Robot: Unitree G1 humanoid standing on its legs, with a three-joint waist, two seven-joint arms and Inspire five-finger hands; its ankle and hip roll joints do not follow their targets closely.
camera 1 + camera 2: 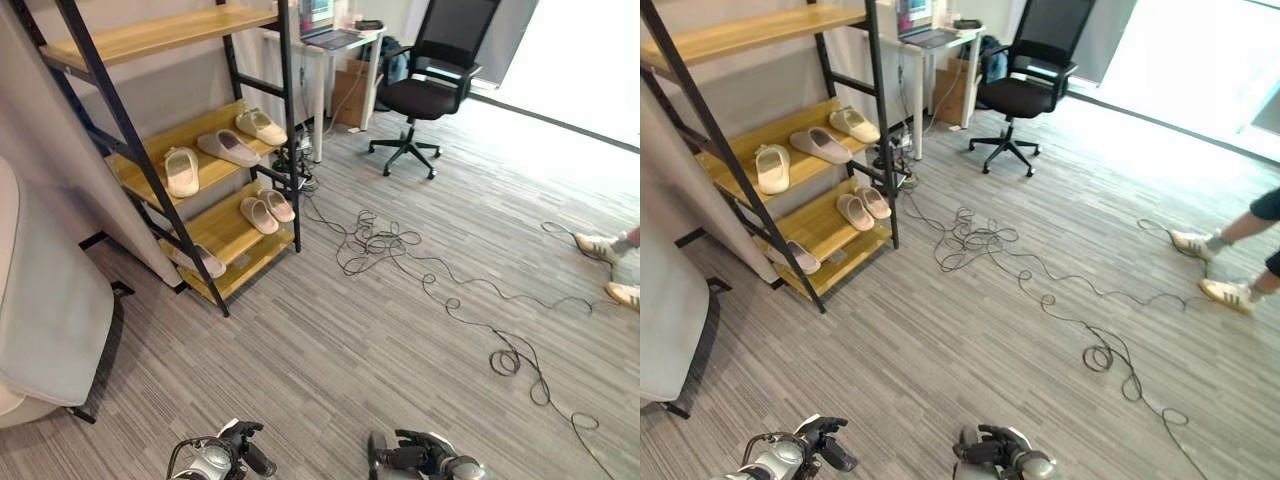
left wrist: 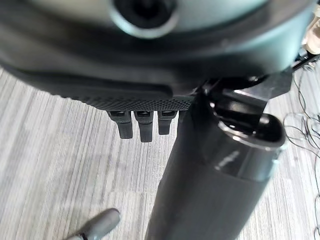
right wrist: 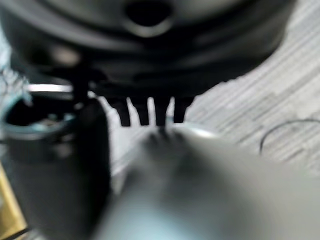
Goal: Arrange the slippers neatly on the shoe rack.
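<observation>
Slippers sit on the shoe rack (image 1: 240, 235) at far left: three on the middle shelf (image 1: 229, 147), a pair (image 1: 267, 211) and one more (image 1: 205, 262) on the lower shelf. Both hands hang low at the near edge, left hand (image 1: 245, 447) and right hand (image 1: 410, 455), fingers relaxed, holding nothing. A person's shoes (image 1: 1205, 262) show far right.

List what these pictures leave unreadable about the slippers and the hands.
- Grey slipper on the bottom wooden shelf: partly behind the black rack post, left eye view.
- Left hand and right hand: cut by the bottom edge.
- Right wrist view: a blurred pale shape covers what lies ahead.
</observation>
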